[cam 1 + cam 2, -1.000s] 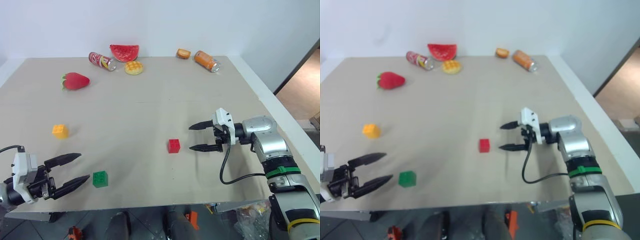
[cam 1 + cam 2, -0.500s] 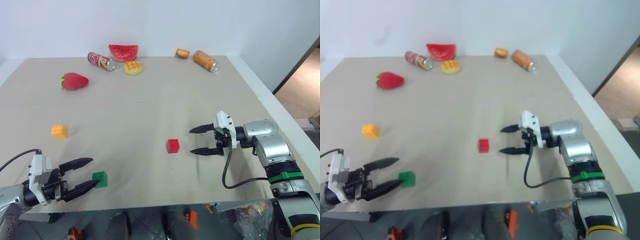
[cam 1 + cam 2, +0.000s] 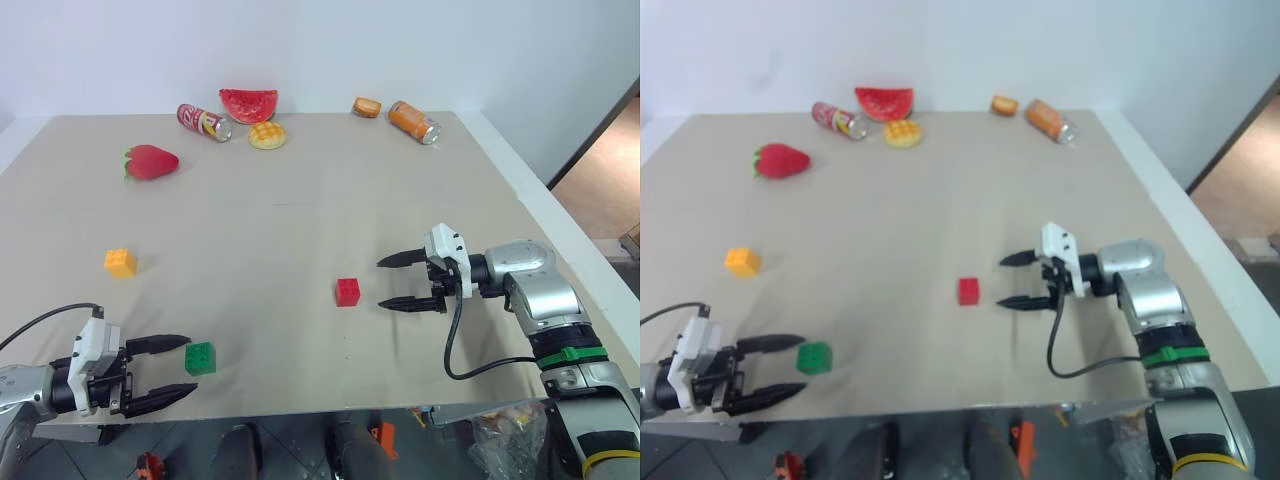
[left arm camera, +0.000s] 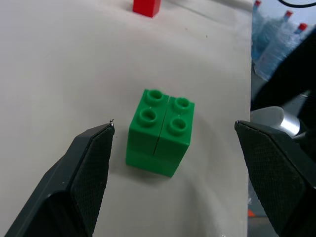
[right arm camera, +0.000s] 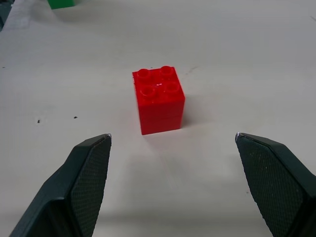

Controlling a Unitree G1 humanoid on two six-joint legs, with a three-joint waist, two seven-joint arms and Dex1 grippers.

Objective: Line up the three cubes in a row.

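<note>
Left tool (image 3: 178, 367) gapes released around the green cube (image 3: 200, 357) at the counter (image 3: 300, 220) front edge; right tool (image 3: 392, 282) spread, empty, beside the red cube (image 3: 347, 291); orange-yellow cube (image 3: 120, 262) far left.

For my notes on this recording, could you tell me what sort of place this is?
Probably a robot lab or test room: a plain beige table against a bare white wall, set with toy food such as a strawberry, cans, and small studded cubes.
</note>
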